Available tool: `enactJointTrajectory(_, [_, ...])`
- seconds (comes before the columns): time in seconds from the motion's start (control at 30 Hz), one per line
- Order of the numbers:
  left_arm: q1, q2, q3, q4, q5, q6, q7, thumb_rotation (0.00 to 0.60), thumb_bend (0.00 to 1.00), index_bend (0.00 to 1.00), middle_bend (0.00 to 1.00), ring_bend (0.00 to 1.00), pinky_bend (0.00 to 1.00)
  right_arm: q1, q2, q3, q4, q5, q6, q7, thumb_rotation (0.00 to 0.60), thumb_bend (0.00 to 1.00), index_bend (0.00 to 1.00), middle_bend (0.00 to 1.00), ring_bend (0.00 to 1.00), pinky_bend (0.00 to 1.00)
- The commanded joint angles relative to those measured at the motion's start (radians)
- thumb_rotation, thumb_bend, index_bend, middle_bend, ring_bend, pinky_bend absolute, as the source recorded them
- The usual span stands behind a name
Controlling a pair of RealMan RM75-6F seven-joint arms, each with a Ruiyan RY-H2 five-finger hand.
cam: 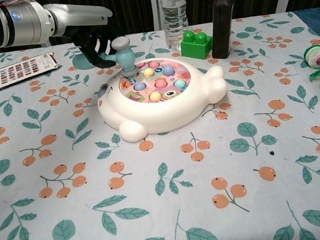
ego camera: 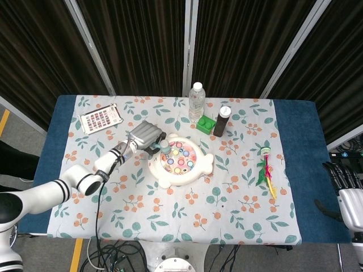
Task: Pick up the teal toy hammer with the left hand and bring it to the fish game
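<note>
My left hand grips the handle of the teal toy hammer. The hammer's grey-teal head stands upright and touches the far-left part of the fish game's pink play field. The fish game is a white fish-shaped toy with coloured round fish in its top, in the middle of the table. My right hand hangs off the table's right edge in the head view, its fingers apart and holding nothing.
A water bottle, a green block and a dark bottle stand behind the game. A card of small coloured pieces lies far left. A colourful feathered toy lies at the right.
</note>
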Motion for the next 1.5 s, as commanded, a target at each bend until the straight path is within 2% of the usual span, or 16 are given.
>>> enactJointTrajectory(0.03, [0.005, 0.026, -0.011, -0.032, -0.023, 0.02, 0.006, 0.6, 0.63, 0.66, 0.64, 0.52, 0.58, -0.001, 0.0, 0.0, 0.001, -0.002, 0.001, 0.002, 0.6, 0.14, 0.0, 0.09, 0.0, 0.0])
enactJointTrajectory(0.2, [0.003, 0.052, -0.016, -0.07, -0.046, 0.023, 0.016, 0.6, 0.63, 0.66, 0.64, 0.52, 0.58, 0.0, -0.003, 0.0, 0.007, -0.003, 0.0, 0.008, 0.6, 0.14, 0.0, 0.09, 0.0, 0.0])
enactJointTrajectory(0.5, [-0.034, 0.008, 0.015, -0.027, -0.08, -0.021, 0.08, 0.6, 0.63, 0.66, 0.64, 0.52, 0.58, -0.003, -0.005, 0.0, 0.014, 0.005, -0.005, 0.014, 0.6, 0.14, 0.0, 0.09, 0.0, 0.0])
enactJointTrajectory(0.67, [-0.038, 0.015, 0.016, -0.035, -0.108, -0.015, 0.1, 0.6, 0.63, 0.66, 0.65, 0.52, 0.58, -0.004, -0.005, 0.0, 0.015, 0.002, -0.001, 0.015, 0.6, 0.14, 0.0, 0.09, 0.0, 0.0])
enactJointTrajectory(0.87, [-0.004, 0.092, 0.003, -0.131, -0.126, 0.045, 0.098, 0.6, 0.63, 0.66, 0.65, 0.52, 0.58, -0.012, -0.004, 0.0, 0.02, -0.01, 0.02, 0.024, 0.6, 0.14, 0.0, 0.09, 0.0, 0.0])
enactJointTrajectory(1.1, [0.131, 0.141, 0.031, -0.217, -0.092, 0.21, 0.036, 0.6, 0.63, 0.65, 0.64, 0.52, 0.55, -0.016, -0.007, -0.005, 0.034, -0.018, 0.025, 0.041, 0.6, 0.14, 0.0, 0.09, 0.0, 0.0])
enactJointTrajectory(1.23, [0.199, 0.114, 0.064, -0.192, -0.057, 0.272, -0.018, 0.6, 0.62, 0.64, 0.62, 0.5, 0.46, -0.009, -0.011, -0.005, 0.037, -0.023, 0.015, 0.045, 0.6, 0.14, 0.0, 0.09, 0.0, 0.0])
enactJointTrajectory(1.5, [0.268, 0.01, 0.126, -0.032, -0.001, 0.3, -0.072, 0.6, 0.61, 0.61, 0.6, 0.46, 0.42, -0.001, -0.014, -0.006, 0.028, -0.026, 0.004, 0.034, 0.6, 0.14, 0.0, 0.09, 0.0, 0.0])
